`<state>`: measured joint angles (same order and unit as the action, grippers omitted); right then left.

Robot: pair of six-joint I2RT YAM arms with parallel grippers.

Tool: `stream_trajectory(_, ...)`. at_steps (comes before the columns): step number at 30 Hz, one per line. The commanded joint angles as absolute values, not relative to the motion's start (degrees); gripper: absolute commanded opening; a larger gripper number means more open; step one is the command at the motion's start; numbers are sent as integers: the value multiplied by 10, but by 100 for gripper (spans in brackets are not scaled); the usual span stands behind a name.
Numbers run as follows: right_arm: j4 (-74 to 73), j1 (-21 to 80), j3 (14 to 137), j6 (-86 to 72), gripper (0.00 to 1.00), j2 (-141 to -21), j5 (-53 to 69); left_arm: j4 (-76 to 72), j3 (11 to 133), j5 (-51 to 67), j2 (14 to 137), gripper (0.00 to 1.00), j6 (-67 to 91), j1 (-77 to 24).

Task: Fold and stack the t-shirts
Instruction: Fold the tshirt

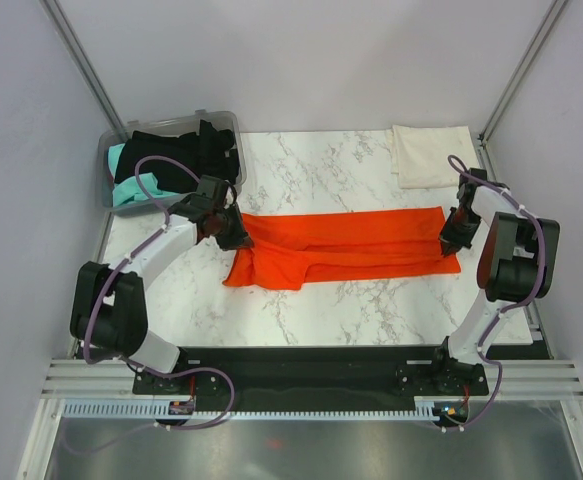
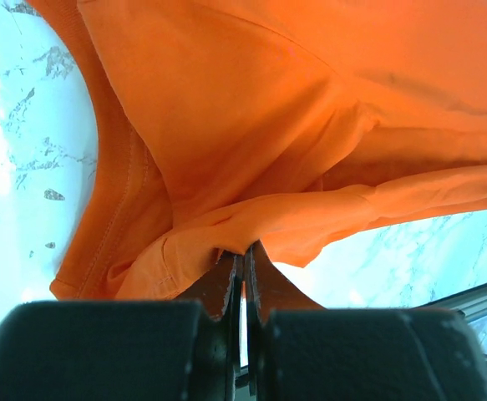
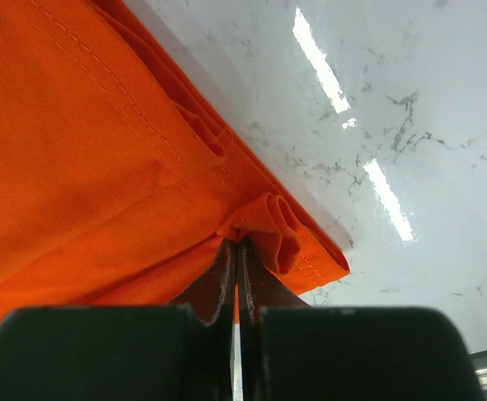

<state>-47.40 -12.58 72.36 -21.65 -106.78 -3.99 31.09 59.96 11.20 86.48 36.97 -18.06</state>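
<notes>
The red shirt [image 1: 351, 240] lay across the middle of the table [image 1: 371, 320]. It was pulled out into a long strip between the two arms. The left gripper [image 1: 233, 236] was shut tight on the left end, with a small fold of cloth pinched in its tips. The right gripper [image 1: 453, 238] was shut tight too, on a bunched bit of hem at the right end.

A cream shirt [image 1: 433, 155] lay folded at the far right corner. A black shirt [image 1: 186, 150] and a teal shirt [image 1: 129, 190] sat in the bin [image 1: 108, 160] at the far left.

The job looked partly done. The strip seemed ready to be folded end over end.

To do that well, both arms would need to lift together and to the same height, so the strip did not twist. Each gripper had only a little cloth, so a hard tug could pull it free. A soft, even pull would be safer.

Near the left end a flap [image 1: 263, 272] stuck out toward the arms. It would be best to smooth it in before the fold, or the pile would come out lumpy. The ends should meet edge to edge, and the cloth should be laid down flat before letting go.
</notes>
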Motion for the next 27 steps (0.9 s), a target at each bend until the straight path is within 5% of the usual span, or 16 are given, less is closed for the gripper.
stream_trajectory(1, -468, -125, 754, -218, 3, -1079, -41, 292, 627, 121, 875, 2, 342, -177)
stream_trajectory(13, -471, -125, 778, -215, 12, -1095, -26, 273, 648, 105, 935, 5, 292, -169)
stream_trajectory(15, -472, -125, 792, -212, 15, -1095, -21, 273, 659, 115, 956, 13, 273, -163)
stream_trajectory(19, -497, -125, 823, -191, 36, -1074, -32, 297, 664, 109, 931, 47, 253, -154)
stream_trajectory(22, -510, -125, 842, -178, 42, -1042, -34, 314, 653, 103, 872, 69, 234, -154)
stream_trajectory(27, -505, -91, 816, -189, 52, -981, 23, 317, 628, 149, 816, 75, 191, -152)
